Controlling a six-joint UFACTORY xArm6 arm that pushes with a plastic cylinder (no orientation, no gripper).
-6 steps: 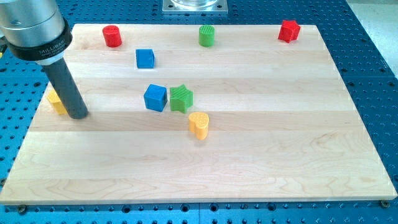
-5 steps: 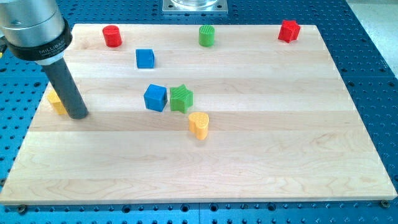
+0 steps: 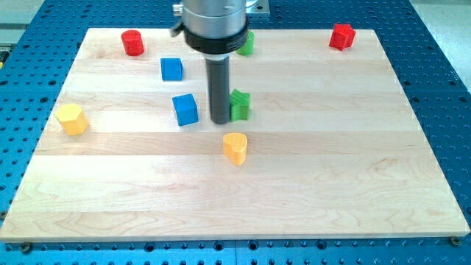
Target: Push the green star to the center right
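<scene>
Rightward, bare board beyond green star [image 3: 240,104]; my tip [image 3: 219,121] touching.

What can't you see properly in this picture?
- Green star: its left side is hidden in the camera view behind my rod; my tip sits right against it.
- Green block at the view's top: mostly covered by the arm's grey housing, so its shape is unclear.
- The arm above the housing: cut off by the view's top edge.
</scene>
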